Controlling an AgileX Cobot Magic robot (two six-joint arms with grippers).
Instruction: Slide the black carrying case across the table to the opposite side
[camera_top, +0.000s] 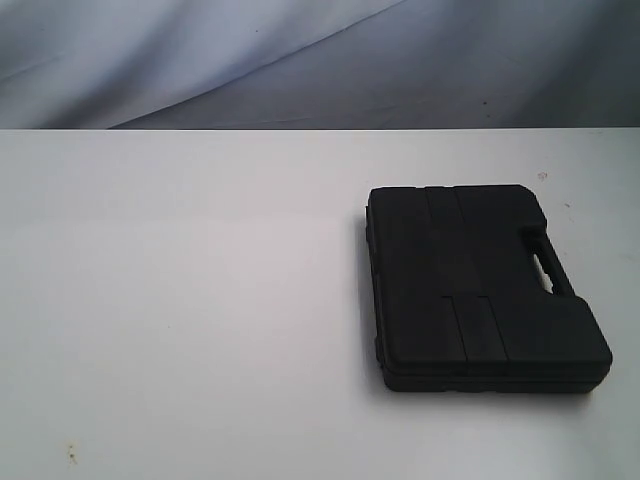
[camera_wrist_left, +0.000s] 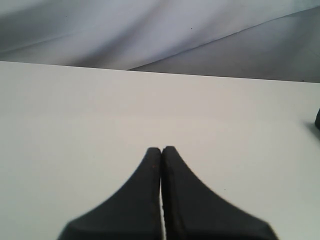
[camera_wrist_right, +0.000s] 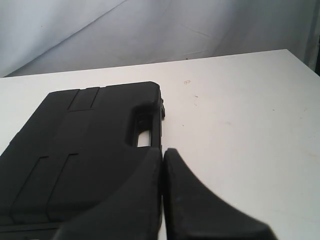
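Right wrist view gives you the black carrying case (camera_wrist_right: 80, 150) best: a flat, rectangular moulded-plastic shell, matte, with rounded corners, shallow raised panels and grooves across its lid, and a slotted handle (camera_wrist_right: 150, 117) cut into one long edge. It lies flat on the smooth white worktop (camera_wrist_right: 240, 110), well below the tips of your right jaws, which are pressed together with nothing between them (they do not touch the case). Your left jaws are likewise closed and empty over bare worktop, with the case well off to their side. Wrinkled pale cloth (camera_top: 300, 60) hangs beyond the worktop.
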